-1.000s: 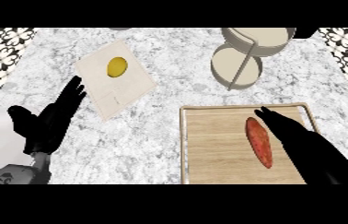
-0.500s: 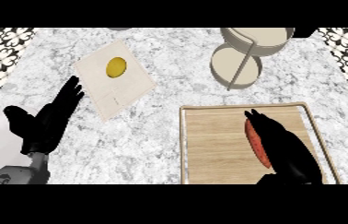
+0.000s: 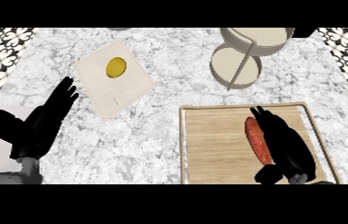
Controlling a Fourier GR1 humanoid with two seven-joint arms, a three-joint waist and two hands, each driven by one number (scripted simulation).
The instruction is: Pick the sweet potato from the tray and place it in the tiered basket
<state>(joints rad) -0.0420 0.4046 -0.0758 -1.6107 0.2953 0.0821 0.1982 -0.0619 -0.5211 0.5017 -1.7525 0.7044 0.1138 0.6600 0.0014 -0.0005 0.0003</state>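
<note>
The sweet potato (image 3: 255, 139), long and reddish orange, lies lengthwise on the wooden tray (image 3: 212, 144) at the lower right. My right hand (image 3: 289, 147) rests over the tray along the potato's right side. Its fingers are straight and point away from me, covering the potato's right edge, and the thumb sits near the potato's near end. The tiered basket (image 3: 236, 67), beige with a central post, stands at the back right beyond the tray. My left hand (image 3: 46, 119) stays open at the left edge, fingers up.
A pale cloth placemat (image 3: 112, 87) lies tilted at the back left with a yellow lemon (image 3: 116, 67) on it. Marble counter (image 3: 156, 140) spreads between the placemat and the tray.
My right hand swung left from the tray's right side onto the sweet potato, then shifted slightly so more of the potato shows. The left hand has shifted slightly left.
</note>
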